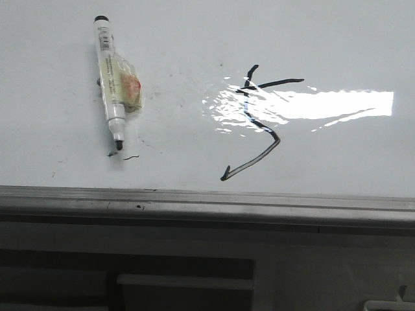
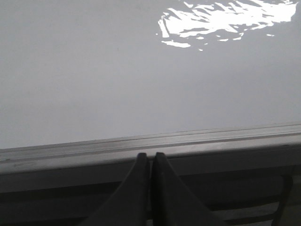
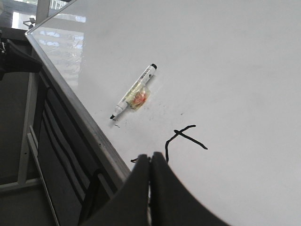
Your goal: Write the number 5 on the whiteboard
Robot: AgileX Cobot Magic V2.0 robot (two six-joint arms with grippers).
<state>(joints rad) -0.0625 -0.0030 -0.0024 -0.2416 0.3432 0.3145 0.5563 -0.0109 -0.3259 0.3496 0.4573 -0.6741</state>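
A crude black number 5 is drawn on the whiteboard, right of centre, partly under glare; its upper strokes also show in the right wrist view as the number 5. An uncapped white marker lies flat on the board at the left, tip toward the near edge; in the right wrist view the marker lies beyond the digit. My left gripper is shut and empty above the board's near frame. My right gripper is shut and empty, covering the digit's lower part. Neither gripper appears in the front view.
The grey metal frame runs along the board's near edge, with dark slatted structure below it. Small dark smudges sit near the marker tip. A bright glare patch crosses the board's right half.
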